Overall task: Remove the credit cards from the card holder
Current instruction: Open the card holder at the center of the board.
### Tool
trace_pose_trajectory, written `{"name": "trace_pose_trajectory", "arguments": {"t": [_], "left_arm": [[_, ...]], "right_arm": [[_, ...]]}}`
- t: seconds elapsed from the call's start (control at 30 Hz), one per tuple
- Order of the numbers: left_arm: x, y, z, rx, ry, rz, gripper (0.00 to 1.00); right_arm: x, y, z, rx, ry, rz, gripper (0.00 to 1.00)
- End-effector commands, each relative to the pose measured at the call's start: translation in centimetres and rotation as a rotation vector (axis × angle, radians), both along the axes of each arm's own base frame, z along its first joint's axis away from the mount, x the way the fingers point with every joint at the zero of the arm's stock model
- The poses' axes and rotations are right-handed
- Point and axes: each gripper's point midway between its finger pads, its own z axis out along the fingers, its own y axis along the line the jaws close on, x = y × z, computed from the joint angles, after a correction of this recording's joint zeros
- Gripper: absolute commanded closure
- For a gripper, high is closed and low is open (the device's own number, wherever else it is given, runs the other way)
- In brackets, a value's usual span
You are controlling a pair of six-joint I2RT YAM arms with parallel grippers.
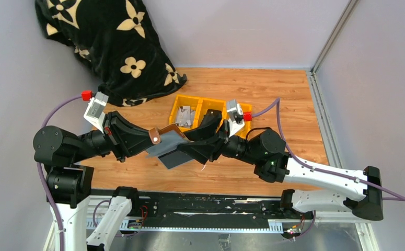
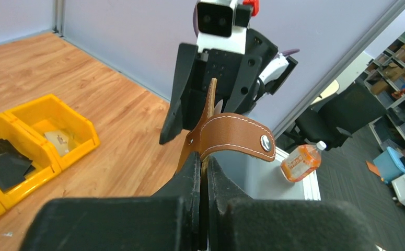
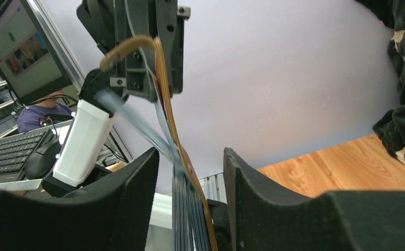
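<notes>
The card holder [image 1: 170, 135], brown leather with a grey inner face, hangs in the air over the table's middle. My left gripper [image 1: 149, 142] is shut on its edge; the left wrist view shows the fingers [image 2: 192, 175] pinching the leather below the snap strap [image 2: 231, 137]. My right gripper [image 1: 188, 150] is open, one finger on each side of the holder's far end. In the right wrist view, several stacked cards [image 3: 192, 219] and the brown cover [image 3: 164, 89] stand edge-on between the fingers [image 3: 137, 198], with gaps on both sides.
Three yellow bins [image 1: 181, 100] stand behind the grippers; one holds grey cards [image 1: 185, 116], another a black card [image 2: 4, 166]. A black flowered blanket [image 1: 111, 42] lies at the back left. Walls close in the left, the back and the right.
</notes>
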Motion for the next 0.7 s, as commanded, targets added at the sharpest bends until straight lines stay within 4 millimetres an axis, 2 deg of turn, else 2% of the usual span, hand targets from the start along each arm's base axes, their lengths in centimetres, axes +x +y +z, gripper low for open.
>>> {"name": "trace_pose_trajectory", "arguments": {"t": [0.0, 0.07, 0.17, 0.33, 0.37, 0.43, 0.5, 0.53, 0.57, 0.63, 0.67], "left_arm": [[-1.0, 0.0, -0.6, 0.018, -0.011, -0.029, 1.00], [-1.0, -0.1, -0.9, 0.021, -0.008, -0.034, 1.00], [-1.2, -0.1, -0.9, 0.023, -0.010, -0.044, 1.00], [-1.6, 0.0, -0.6, 0.021, -0.032, -0.037, 1.00], [-1.5, 0.0, -0.5, 0.021, -0.043, -0.029, 0.97], [-1.4, 0.1, -0.5, 0.025, -0.059, -0.013, 0.83], [-0.9, 0.3, -0.3, 0.037, -0.085, 0.019, 0.59], [-0.9, 0.4, -0.1, 0.051, -0.109, 0.035, 0.50], [-0.9, 0.5, 0.4, 0.069, -0.147, 0.051, 0.34], [-1.0, 0.6, 0.6, 0.096, -0.166, 0.052, 0.16], [-1.1, 0.6, 0.4, 0.107, -0.161, 0.038, 0.14]], "right_arm": [[-1.0, 0.1, 3.0, 0.061, -0.033, 0.044, 0.45], [-2.0, 1.0, 3.1, 0.043, -0.056, 0.111, 0.45], [-2.8, 1.8, 3.0, 0.025, -0.044, 0.172, 0.55], [-3.2, 1.7, 2.6, 0.010, -0.030, 0.198, 0.95], [-3.3, 1.4, 2.7, 0.015, -0.029, 0.197, 0.99], [-3.3, 1.0, 2.6, 0.013, -0.022, 0.193, 1.00], [-3.3, 0.9, 2.4, -0.005, -0.011, 0.194, 1.00], [-3.4, 0.8, 2.2, -0.021, -0.006, 0.195, 1.00], [-3.4, 0.7, 2.1, -0.038, -0.005, 0.193, 1.00], [-3.3, 0.6, 1.5, -0.076, 0.004, 0.186, 1.00], [-3.2, 0.5, 1.2, -0.092, 0.005, 0.181, 1.00]]}}
